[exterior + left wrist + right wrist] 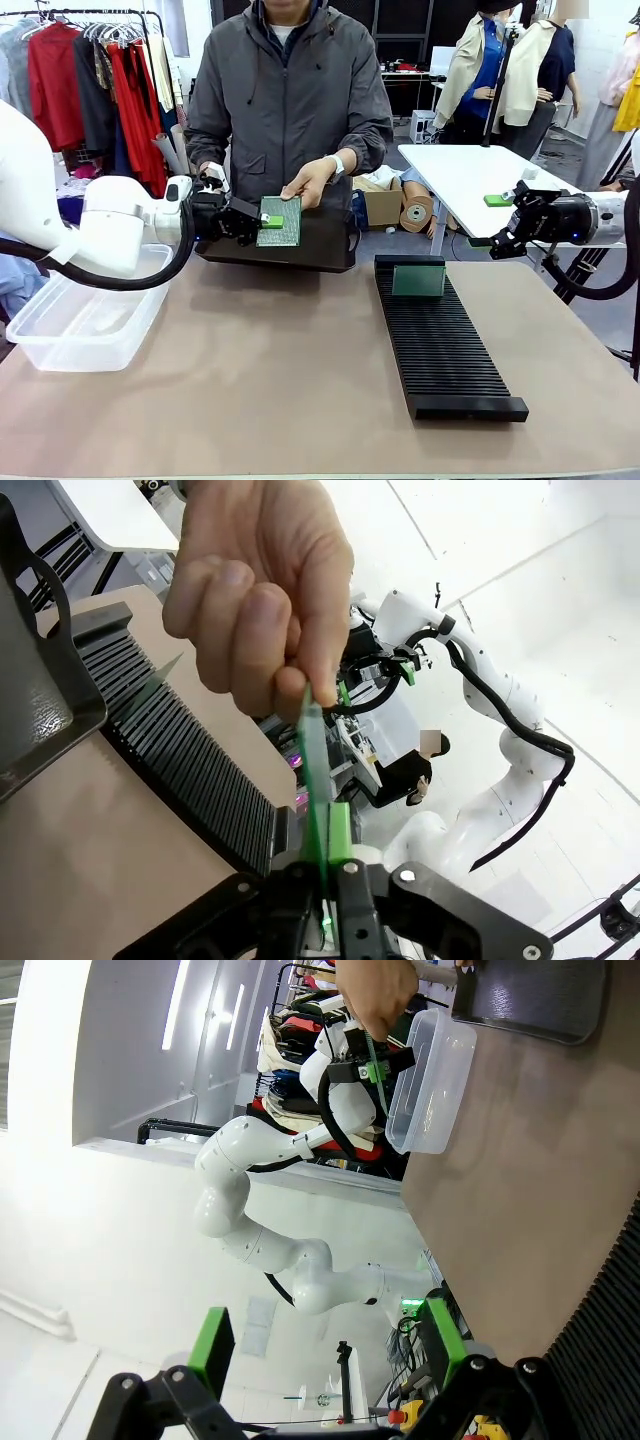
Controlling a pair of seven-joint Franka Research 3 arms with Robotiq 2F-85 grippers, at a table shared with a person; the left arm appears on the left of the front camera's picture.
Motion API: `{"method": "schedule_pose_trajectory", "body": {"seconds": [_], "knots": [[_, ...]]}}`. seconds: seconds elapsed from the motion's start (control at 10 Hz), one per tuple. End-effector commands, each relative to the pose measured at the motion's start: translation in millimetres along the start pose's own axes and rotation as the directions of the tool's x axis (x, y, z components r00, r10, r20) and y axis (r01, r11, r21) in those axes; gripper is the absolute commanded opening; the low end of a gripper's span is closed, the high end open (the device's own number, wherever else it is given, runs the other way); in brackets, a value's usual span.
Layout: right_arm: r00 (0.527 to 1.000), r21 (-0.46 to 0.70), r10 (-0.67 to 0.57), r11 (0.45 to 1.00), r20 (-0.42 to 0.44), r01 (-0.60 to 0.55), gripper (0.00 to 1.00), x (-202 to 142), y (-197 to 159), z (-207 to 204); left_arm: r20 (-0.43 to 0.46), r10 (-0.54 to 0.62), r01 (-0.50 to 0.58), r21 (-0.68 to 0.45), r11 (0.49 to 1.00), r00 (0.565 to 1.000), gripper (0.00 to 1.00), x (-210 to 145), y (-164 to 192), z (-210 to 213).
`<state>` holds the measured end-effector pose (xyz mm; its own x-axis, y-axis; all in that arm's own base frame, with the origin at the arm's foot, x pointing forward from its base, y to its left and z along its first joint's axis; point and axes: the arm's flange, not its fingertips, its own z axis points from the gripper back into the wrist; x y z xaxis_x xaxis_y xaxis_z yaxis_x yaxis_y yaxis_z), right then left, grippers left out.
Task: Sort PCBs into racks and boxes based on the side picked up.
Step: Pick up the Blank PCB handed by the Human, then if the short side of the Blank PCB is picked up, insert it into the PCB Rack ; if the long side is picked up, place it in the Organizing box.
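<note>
Handover: your left gripper (262,222) clamps a PCB (281,221) that the person's hand (308,183) also holds.

The tub (90,325), at nine o'clock on the table, looks empty. The rack (440,345), at three o'clock, holds one PCB (418,281) upright in its far end. The held board sits edge-on between your closed left jaws. Your right gripper (492,222) hangs open to the right of the rack's far end.

A long black slotted rack (445,338) is lying on the table (280,400), right of centre, with a thin square green board (418,280) standing in a slot at its far end. A clear plastic tub (85,320) is sitting at the left edge. Behind them, a flat dark tray (300,245) is being held at the far side, and a second green board (280,221) is being held above it, between the person's hand (305,184) and the left gripper (262,221).
</note>
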<state>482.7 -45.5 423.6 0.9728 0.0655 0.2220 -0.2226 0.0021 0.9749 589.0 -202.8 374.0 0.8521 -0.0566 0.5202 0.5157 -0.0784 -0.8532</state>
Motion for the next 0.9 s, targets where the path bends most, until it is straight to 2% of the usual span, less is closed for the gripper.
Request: {"method": "schedule_pose_trajectory", "body": {"seconds": [0.0,0.8], "knots": [[1.0,-0.006,-0.008,1.0,0.004,0.008,1.0,0.4,3.5,-0.3,0.003,-0.003,0.003,0.005,1.0,1.0,0.0,1.2,-0.6,0.5],[1.0,-0.006,-0.008,1.0,0.004,0.008,1.0,0.4,3.5,-0.3,0.003,-0.003,0.003,0.005,1.0,1.0,0.0,1.2,-0.6,0.5]]}}
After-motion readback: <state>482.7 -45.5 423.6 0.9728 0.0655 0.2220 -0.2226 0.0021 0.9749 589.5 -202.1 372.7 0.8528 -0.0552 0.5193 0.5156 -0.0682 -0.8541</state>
